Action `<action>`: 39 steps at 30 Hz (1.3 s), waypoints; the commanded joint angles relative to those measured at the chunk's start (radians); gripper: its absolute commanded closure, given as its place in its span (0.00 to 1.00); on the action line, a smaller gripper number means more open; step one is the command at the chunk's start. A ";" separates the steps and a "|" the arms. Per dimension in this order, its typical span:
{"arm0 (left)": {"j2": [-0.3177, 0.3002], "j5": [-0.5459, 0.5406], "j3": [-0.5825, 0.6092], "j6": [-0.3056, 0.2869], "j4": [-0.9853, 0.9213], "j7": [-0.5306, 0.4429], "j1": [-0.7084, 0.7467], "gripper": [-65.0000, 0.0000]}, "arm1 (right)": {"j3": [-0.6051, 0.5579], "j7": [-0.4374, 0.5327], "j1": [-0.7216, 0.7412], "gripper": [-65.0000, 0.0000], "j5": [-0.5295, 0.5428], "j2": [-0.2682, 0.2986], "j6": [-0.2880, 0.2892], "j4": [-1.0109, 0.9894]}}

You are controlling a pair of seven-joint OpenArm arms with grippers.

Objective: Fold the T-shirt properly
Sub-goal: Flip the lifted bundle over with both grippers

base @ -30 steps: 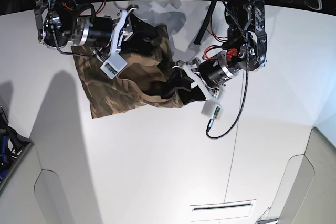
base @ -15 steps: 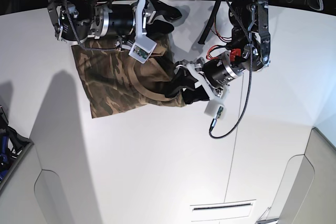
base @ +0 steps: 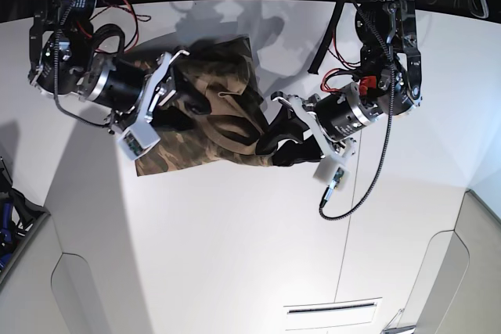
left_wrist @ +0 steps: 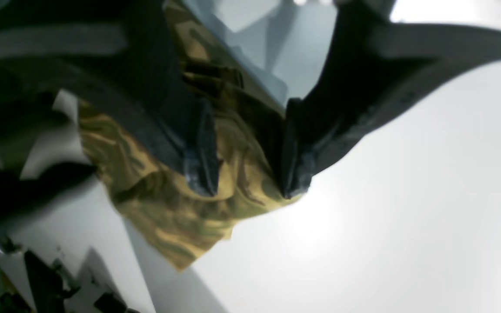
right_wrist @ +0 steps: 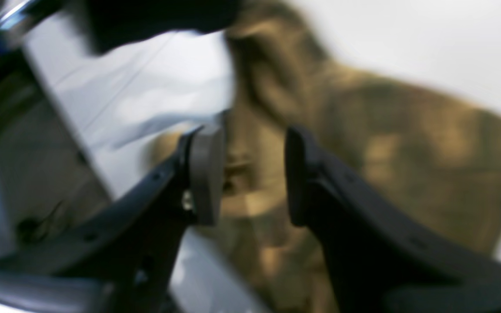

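Here the T-shirt (base: 205,123) lies bunched in a folded heap on the white tabletop (base: 235,256), toward the far side of it, between the two arms. In the base view the camouflage cloth stretches from under the right pincer (base: 174,90) across to the left pincer (base: 283,137).

The left pincer (left_wrist: 246,174) sits at the cloth's near corner. In the left wrist view its two dark fingers (left_wrist: 200,165) stand apart with a fold of camouflage cloth between and behind them; the tips lie against the fabric, but I cannot tell whether they pinch it or merely rest on it. A loose corner of the T-shirt (left_wrist: 176,226) hangs past the fingertips over the tabletop (left_wrist: 385,208).

The right pincer (right_wrist: 252,174) is spread, a clear gap showing between its fingers (right_wrist: 205,174). The T-shirt (right_wrist: 385,165) appears blurred behind that gap, and nothing is seen clamped between them. It hovers over the middle of the cloth.
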 commanded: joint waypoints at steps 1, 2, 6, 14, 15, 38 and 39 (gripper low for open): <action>-0.001 -0.020 0.000 -0.010 0.022 -0.006 -0.014 0.53 | 0.026 0.027 0.018 0.64 0.022 0.003 0.000 0.019; -0.001 -0.020 0.000 -0.010 0.024 0.000 -0.013 0.50 | 0.049 0.029 0.021 0.64 0.022 0.003 0.000 0.019; 0.000 -0.042 0.000 -0.010 0.024 0.001 0.006 0.50 | 0.110 0.043 0.024 0.64 0.020 0.003 0.000 0.019; 0.000 -0.097 -0.003 -0.010 0.097 0.025 0.029 0.50 | 0.123 0.116 0.024 0.64 -0.058 0.011 -0.015 -0.031; 0.000 -0.104 -0.002 -0.010 0.109 0.037 0.030 0.50 | 0.122 0.124 0.026 0.64 -0.055 0.010 -0.015 -0.049; 0.000 -0.148 -0.061 -0.016 0.151 0.045 0.176 0.50 | -0.396 0.124 0.032 1.00 -0.001 0.002 -0.007 -0.241; 0.000 -0.154 -0.085 -0.016 0.151 0.045 0.176 0.50 | -0.419 0.124 0.032 1.00 -0.001 0.002 -0.007 -0.241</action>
